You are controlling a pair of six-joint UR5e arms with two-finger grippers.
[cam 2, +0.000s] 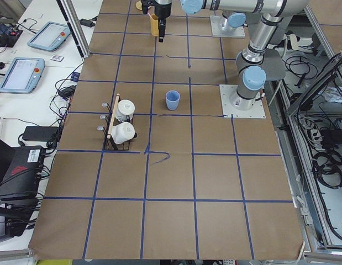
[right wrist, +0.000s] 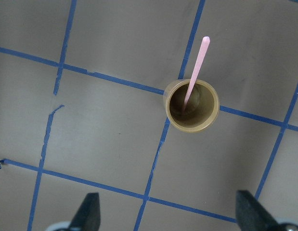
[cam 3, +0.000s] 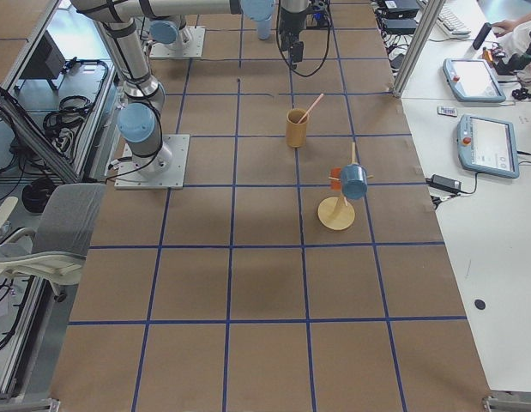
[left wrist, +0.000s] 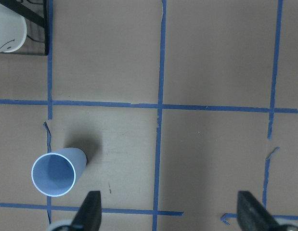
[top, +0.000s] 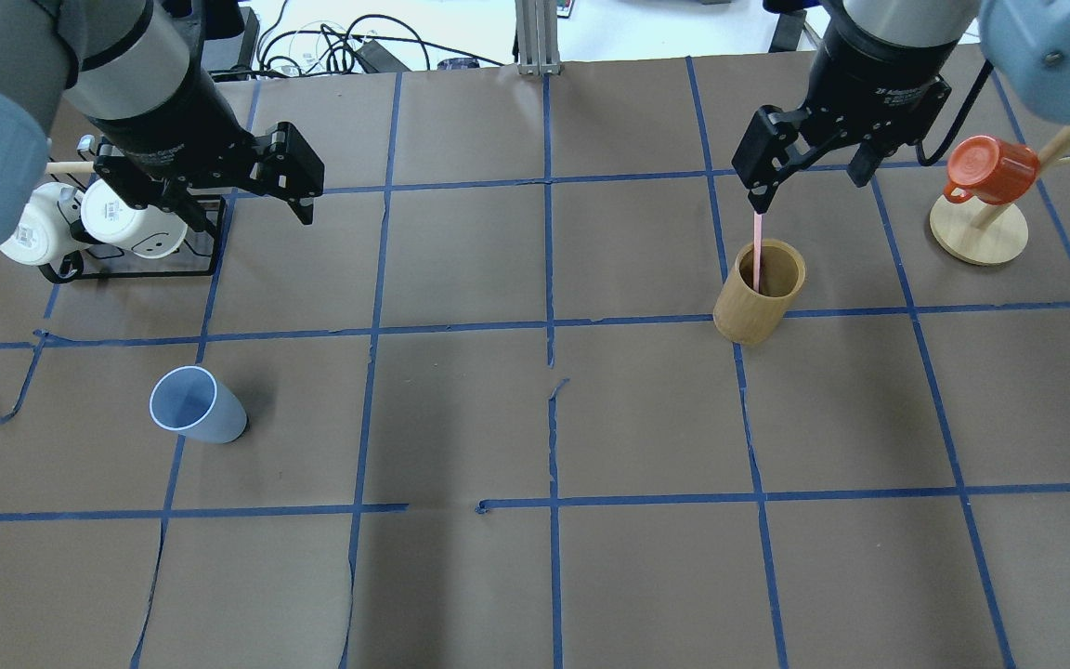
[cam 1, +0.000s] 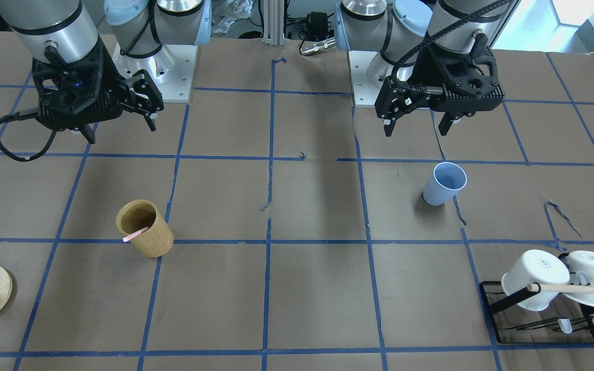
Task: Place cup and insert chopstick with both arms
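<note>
The pale blue cup (cam 1: 444,184) stands upright on the table on my left side; it also shows in the overhead view (top: 193,404) and the left wrist view (left wrist: 57,171). My left gripper (cam 1: 416,126) hangs open and empty above the table, behind the cup and apart from it. One pink chopstick (top: 757,251) leans in the tan wooden holder (top: 758,302), also in the right wrist view (right wrist: 194,77). My right gripper (top: 809,181) is open and empty, high above the holder (right wrist: 192,108).
A black rack (top: 126,269) with two white mugs (top: 131,218) and a long wooden rod stands at the far left. An orange mug (top: 990,172) hangs on a wooden stand (top: 976,237) at the far right. Blue tape lines grid the brown table.
</note>
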